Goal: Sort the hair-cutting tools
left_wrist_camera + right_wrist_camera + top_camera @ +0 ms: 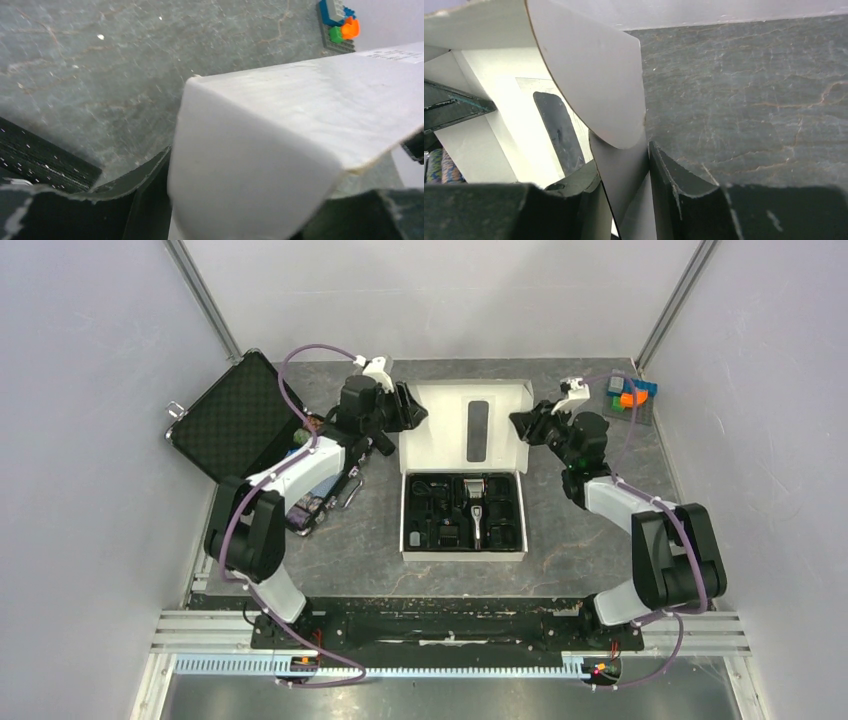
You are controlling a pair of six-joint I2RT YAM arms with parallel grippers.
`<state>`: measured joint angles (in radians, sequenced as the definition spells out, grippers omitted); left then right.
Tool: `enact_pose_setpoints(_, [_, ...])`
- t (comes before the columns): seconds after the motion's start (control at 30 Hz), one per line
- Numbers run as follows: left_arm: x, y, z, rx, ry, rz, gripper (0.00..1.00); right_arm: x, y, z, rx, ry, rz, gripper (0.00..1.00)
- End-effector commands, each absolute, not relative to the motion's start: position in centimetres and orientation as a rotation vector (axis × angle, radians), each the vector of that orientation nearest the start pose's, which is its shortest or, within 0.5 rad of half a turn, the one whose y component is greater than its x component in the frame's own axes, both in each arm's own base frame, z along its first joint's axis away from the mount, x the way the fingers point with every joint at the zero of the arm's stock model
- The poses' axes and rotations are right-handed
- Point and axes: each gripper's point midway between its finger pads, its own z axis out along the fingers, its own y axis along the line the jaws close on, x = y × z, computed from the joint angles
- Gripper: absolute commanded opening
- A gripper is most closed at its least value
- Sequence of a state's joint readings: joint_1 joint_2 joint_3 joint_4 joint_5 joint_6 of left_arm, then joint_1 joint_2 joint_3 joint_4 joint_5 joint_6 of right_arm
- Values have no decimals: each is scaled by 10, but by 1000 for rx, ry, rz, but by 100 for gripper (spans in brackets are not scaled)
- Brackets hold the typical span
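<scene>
Both of your arms reach toward 12 o'clock, one to each side of the opened white cardboard lid (445, 430) of the white cardboard box (405, 540) that sits mid-bench. Your right end effector (522, 423) is at the lid's 3 o'clock side flap. Its wrist view shows the thin card pinched between the two black fingers (674, 200), so it is gripping the lid. Your left end effector (410, 412) is at the 9 o'clock flap. The folded corner fills the space between its jaws, but you cannot tell whether they press on it.

Inside the box's black tray, the slim silver-and-black hair clipper (478, 510) lies in the middle, running from 12 to 6 o'clock. Small black plastic comb attachments (437, 512) sit in compartments on both sides of it. On the dark grey bench (370, 540), an open black hard case (235, 415) lies at 10 o'clock and a cluster of coloured toy bricks (630, 393) at 2 o'clock.
</scene>
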<state>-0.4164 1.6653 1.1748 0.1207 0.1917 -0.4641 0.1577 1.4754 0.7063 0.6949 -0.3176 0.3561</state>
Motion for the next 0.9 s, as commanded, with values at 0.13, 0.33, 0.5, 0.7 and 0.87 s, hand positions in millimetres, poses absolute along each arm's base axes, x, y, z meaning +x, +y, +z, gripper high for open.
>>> enact_pose_setpoints(0.13, [499, -258, 247, 162, 1803, -625, 55, 482, 142, 261, -139, 1470, 553, 28])
enact_pose_setpoints(0.33, [512, -261, 256, 156, 1764, -613, 60, 489, 138, 268, -105, 1430, 517, 34])
enact_pose_setpoints(0.5, [492, -258, 240, 153, 1791, -643, 72, 469, 145, 256, -126, 1466, 543, 48])
enact_pose_setpoints(0.7, [466, -253, 235, 147, 1805, -693, 85, 446, 150, 242, -145, 1506, 588, 56])
enact_pose_setpoints(0.87, [452, -245, 232, 137, 1809, -685, 92, 432, 150, 240, -151, 1512, 593, 61])
